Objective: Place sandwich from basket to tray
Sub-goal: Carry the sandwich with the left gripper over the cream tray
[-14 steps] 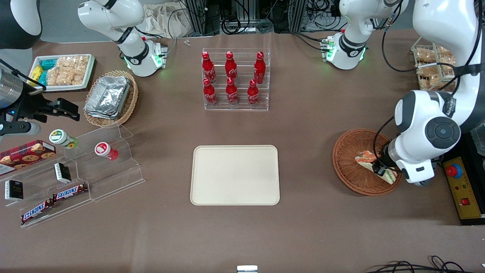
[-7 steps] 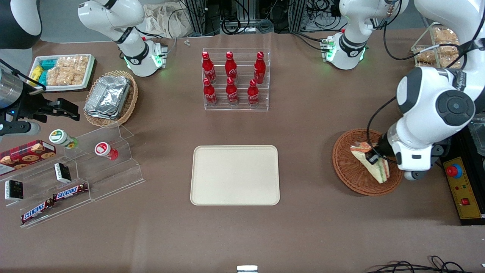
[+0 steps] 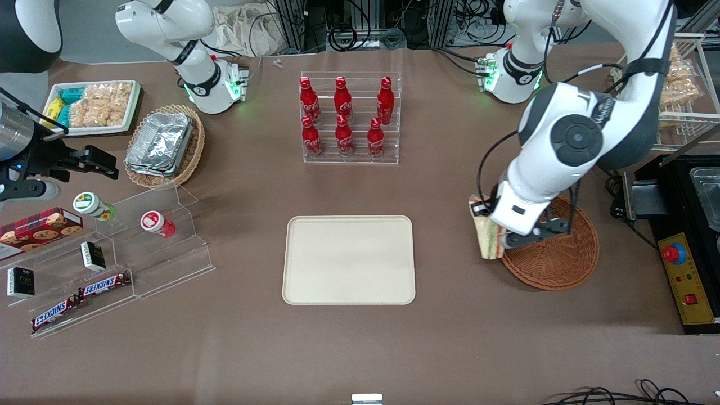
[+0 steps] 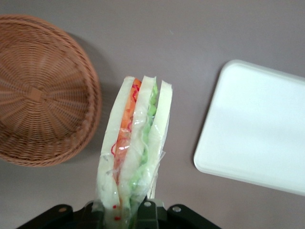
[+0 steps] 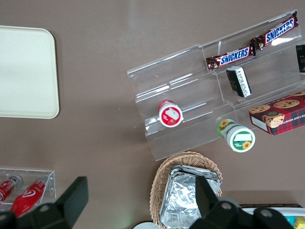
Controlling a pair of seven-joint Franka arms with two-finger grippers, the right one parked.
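Observation:
My left gripper (image 3: pixel 488 220) is shut on the sandwich (image 3: pixel 487 236), a wrapped wedge of white bread with orange and green filling. It hangs in the air over the brown table, just outside the rim of the reddish-brown wicker basket (image 3: pixel 562 259), between basket and cream tray (image 3: pixel 349 260). In the left wrist view the sandwich (image 4: pixel 136 148) stands out from between the fingers, with the gripper (image 4: pixel 126 217) clamped on its broad end. The basket (image 4: pixel 40 90) shows nothing inside, and the tray (image 4: pixel 257 133) lies beside it.
A clear rack of red cola bottles (image 3: pixel 349 118) stands farther from the front camera than the tray. Toward the parked arm's end are a tan basket of foil containers (image 3: pixel 163 146), a white snack tray (image 3: pixel 93 107) and a clear stepped shelf (image 3: pixel 112 264). A control box (image 3: pixel 689 281) sits near the basket.
The left gripper lifted the sandwich out of the basket and carried it toward the tray; it now hangs just outside the basket's rim. The basket is left with nothing in it.

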